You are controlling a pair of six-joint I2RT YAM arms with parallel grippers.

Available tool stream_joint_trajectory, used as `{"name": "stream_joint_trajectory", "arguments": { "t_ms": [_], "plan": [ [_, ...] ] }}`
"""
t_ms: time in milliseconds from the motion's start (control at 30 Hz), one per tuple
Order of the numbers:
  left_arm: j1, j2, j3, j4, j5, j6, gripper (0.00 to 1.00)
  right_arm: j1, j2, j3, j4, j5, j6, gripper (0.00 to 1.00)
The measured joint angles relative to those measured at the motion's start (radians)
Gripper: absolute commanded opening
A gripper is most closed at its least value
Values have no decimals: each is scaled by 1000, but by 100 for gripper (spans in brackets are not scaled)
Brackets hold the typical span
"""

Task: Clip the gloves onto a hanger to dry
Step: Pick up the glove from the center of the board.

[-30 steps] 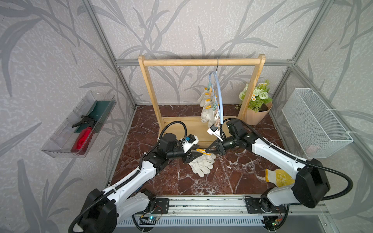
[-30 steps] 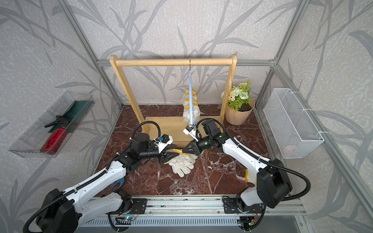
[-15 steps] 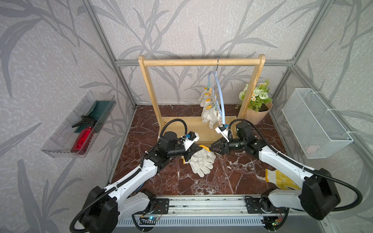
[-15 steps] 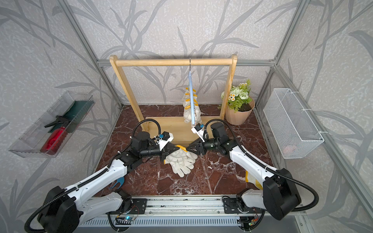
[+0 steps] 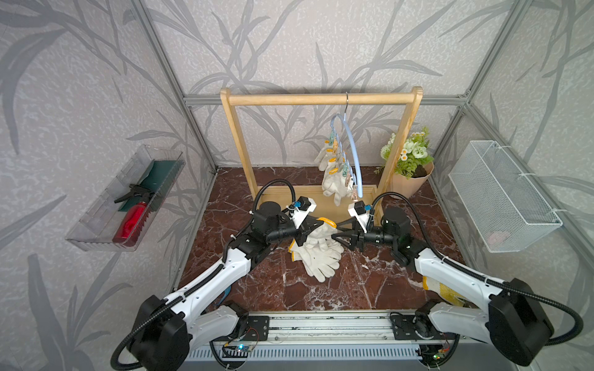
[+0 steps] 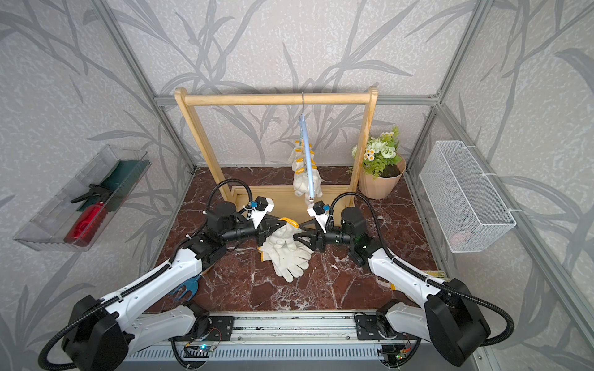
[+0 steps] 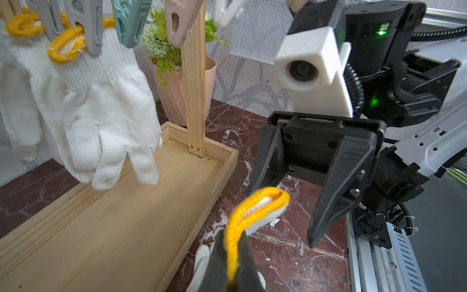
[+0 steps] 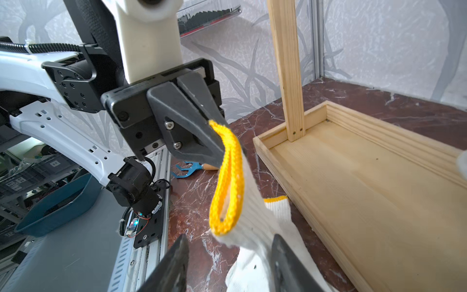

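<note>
1. The left gripper (image 8: 218, 144) is clamped on the yellow trim of one glove (image 8: 252, 212). It holds it up at mid-frame in both top views, above the loose gloves (image 5: 321, 261) on the marble floor (image 5: 289, 289).
2. The right gripper (image 7: 285, 212) stands part-open astride the cuff, gripping nothing.
3. I'd close it on the ribbed edge opposite and pull the cuff flat for the empty pink peg (image 7: 177, 25).
4. The knit is soft and floppy. The hanger (image 5: 352, 154), upper centre, is a thin blue plastic arc.

A yellow-patterned glove (image 5: 448, 291) lies mostly hidden beneath the right arm's white link (image 5: 456, 271)
</note>
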Motion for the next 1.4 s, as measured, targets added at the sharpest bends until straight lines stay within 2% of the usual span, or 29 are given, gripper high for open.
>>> {"name": "stream_joint_trajectory", "arguments": {
  "t_ms": [167,300,600,900,1100,1400],
  "plan": [
    [0,10,2,-2,6,-8,0,12,0,0,17,45,-25,50],
    [0,24,2,-3,25,-9,0,12,0,1,27,67,-33,43],
    [0,35,3,-4,47,-9,0,13,10,17,85,73,-15,35],
    [0,37,3,-1,58,-21,0,14,39,19,108,68,-10,39],
    [0,38,16,0,62,-25,0,14,40,19,108,72,-16,24],
    [0,38,18,0,66,-25,0,-8,11,19,107,77,-13,14]
  ]
}}
